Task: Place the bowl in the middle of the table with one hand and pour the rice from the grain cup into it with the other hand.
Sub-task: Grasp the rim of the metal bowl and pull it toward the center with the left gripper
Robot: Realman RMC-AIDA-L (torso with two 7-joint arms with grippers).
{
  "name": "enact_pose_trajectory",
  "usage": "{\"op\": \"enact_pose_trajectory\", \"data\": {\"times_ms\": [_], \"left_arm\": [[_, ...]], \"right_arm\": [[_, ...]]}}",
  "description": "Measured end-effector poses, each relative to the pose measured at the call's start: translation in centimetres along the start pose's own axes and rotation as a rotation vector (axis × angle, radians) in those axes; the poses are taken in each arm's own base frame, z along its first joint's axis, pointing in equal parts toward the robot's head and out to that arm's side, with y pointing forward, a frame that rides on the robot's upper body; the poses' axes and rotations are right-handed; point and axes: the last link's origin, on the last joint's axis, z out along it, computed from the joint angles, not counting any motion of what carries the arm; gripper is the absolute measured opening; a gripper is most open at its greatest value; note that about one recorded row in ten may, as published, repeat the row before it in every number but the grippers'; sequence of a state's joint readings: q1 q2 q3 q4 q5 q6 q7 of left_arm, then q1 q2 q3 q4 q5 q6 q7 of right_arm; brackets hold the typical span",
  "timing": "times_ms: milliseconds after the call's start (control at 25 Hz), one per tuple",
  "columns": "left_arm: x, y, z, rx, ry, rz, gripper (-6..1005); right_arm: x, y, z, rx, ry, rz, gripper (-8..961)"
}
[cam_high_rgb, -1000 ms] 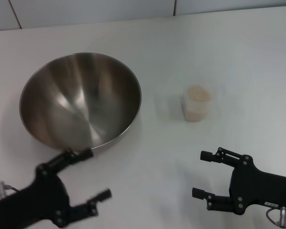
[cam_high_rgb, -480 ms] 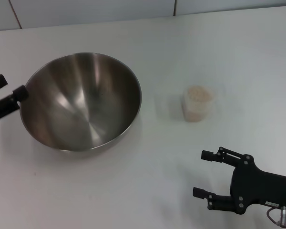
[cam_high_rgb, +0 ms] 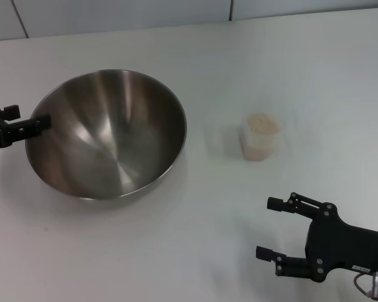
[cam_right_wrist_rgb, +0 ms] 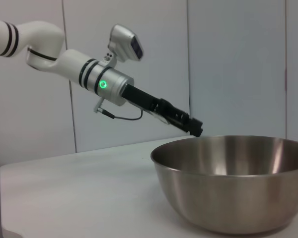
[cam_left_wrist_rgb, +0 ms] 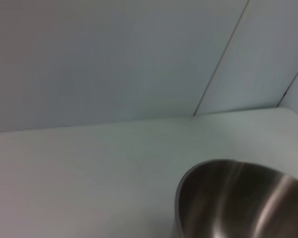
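1. Large round stainless-steel bowl [cam_high_rgb: 107, 133] on left part of plain white table [cam_high_rgb: 195, 207].
2. Small clear rice-filled grain cup [cam_high_rgb: 261, 136] upright, right of it.
3. Left gripper [cam_high_rgb: 26, 119] at bowl's left rim, opening indiscernible.
4. Right gripper [cam_high_rgb: 271, 228] spread wide, near edge.

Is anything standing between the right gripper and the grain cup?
Nothing visible. The right gripper sits open near the table's front edge, and only bare tabletop lies between it and the grain cup. The bowl stands off to the left.
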State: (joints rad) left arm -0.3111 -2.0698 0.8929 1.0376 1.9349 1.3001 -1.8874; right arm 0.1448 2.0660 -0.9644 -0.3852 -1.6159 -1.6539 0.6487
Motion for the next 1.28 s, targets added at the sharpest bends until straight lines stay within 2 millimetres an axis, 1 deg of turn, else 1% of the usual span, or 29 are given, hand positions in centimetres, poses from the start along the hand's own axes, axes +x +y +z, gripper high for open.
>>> {"op": "enact_pose_trajectory", "data": {"times_ms": [80,280,360,440,640,880,1280], "left_arm": [[0.1,-0.2,0.5,0.017,-0.041,0.006,834],[0.0,0.3,1.9,0.011,-0.101,0.02,822],[-0.1,0.2,2.2,0.037,-0.125,0.009,818],[-0.1,0.0,2.4,0.062,-0.145,0.002,813],[0.2,0.2,2.7,0.061,-0.157,0.015,802],[0.8,1.0,3.1,0.006,-0.188,0.039,788],[0.8,0.9,3.4,0.024,-0.23,0.042,330]], "right_arm": [[0.0,0.0,0.0,0.001,0.0,0.001,823],[0.1,0.0,0.0,0.003,0.003,0.002,824],[0.1,0.0,0.0,0.003,0.004,0.003,824],[0.1,0.0,0.0,0.003,0.004,0.002,824],[0.0,-0.1,0.0,0.003,0.004,0.0,823],[0.0,-0.1,0.0,0.003,0.004,0.0,823],[0.0,-0.1,0.0,0.002,0.003,0.0,824]]}}
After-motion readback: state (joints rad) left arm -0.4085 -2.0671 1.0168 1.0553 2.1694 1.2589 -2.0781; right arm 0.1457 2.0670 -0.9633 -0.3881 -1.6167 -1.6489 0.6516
